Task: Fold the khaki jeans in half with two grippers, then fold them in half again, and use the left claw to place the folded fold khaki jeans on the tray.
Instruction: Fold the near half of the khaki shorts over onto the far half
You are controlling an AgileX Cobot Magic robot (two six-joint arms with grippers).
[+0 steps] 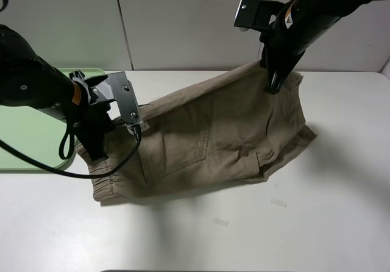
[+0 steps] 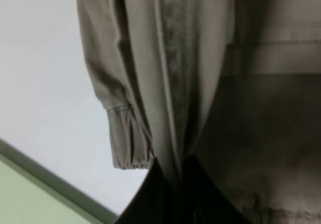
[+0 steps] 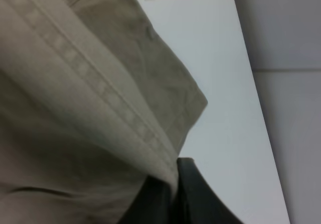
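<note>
The tan cotton shorts [image 1: 207,138] sprawl on the white tabletop [image 1: 317,223], pinched at the gathered waistband by the black left gripper [image 1: 96,151] and at a raised far edge by the black right gripper [image 1: 273,84]. A mint-green plastic tray [image 1: 24,138] lies beside the left arm.

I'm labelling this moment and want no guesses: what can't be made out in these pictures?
Tray: high view, partly behind the left arm, cut by the picture's edge.
Left pincer: left wrist view, fingertips buried in the khaki jeans.
Right pincer: right wrist view, tips blurred against cloth.
</note>
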